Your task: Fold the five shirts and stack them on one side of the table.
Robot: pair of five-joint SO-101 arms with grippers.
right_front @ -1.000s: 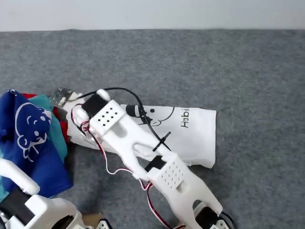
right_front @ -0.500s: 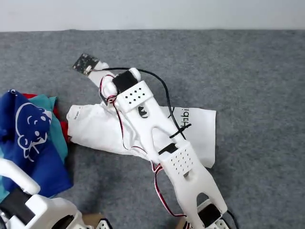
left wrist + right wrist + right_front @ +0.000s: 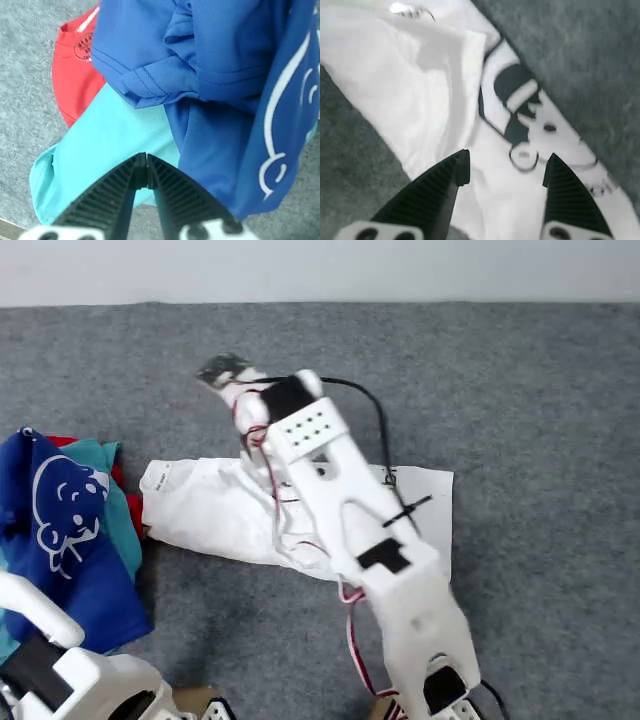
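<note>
Right jaws wide over white printed fabric shirt (image 3: 420, 75), likely lining up a fold grab; left jaws closed, empty, over blue/teal/red shirt pile (image 3: 70, 540).

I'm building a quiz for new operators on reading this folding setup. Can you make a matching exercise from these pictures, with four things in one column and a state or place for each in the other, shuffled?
Things
1. white shirt
2. blue shirt
3. red shirt
4. right gripper

States or places
A. open, holding nothing
B. mostly covered by other shirts
C. spread on the grey table, beneath an arm
D. draped over the teal shirt

Pairs: 1-C, 2-D, 3-B, 4-A
</note>
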